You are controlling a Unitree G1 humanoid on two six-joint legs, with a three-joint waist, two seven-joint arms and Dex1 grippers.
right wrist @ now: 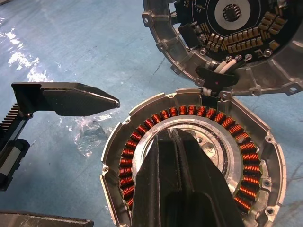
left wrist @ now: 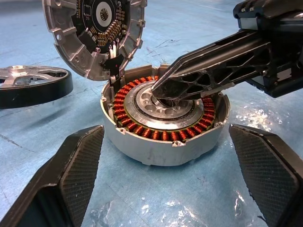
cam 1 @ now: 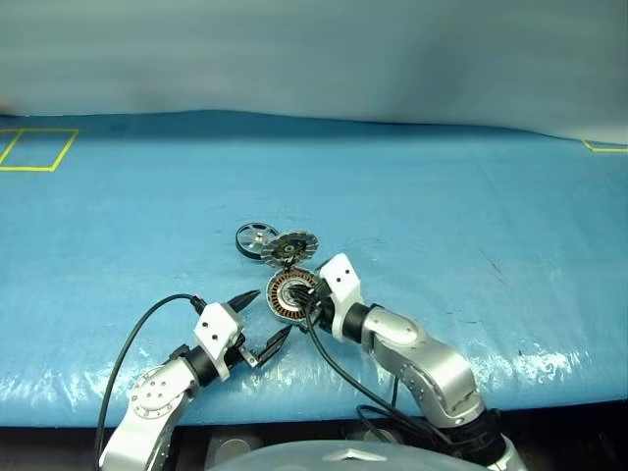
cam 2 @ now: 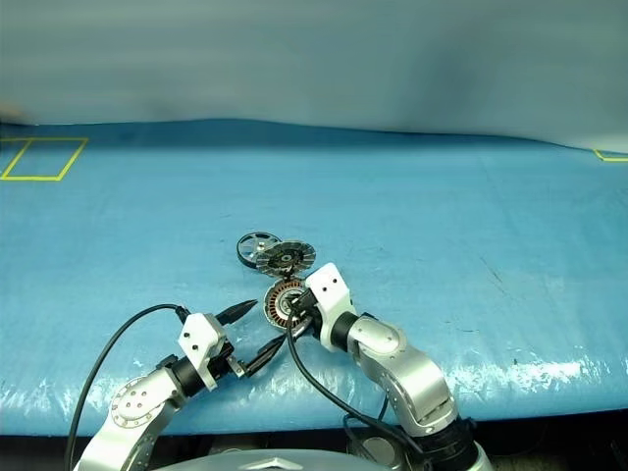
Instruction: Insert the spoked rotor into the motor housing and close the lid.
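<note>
While over housing (left wrist: 165, 127): right jaws pressed together.

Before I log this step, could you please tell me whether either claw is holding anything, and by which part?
Nothing is held. The right claw is shut, its tips over the centre of the round copper-wound motor housing; the left claw is open beside it.

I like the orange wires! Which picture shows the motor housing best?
The right wrist view: it looks straight down into the motor housing, showing nearly the whole copper ring. The left wrist view shows it from the side. In the eye views it is small, beside the right gripper.
</note>
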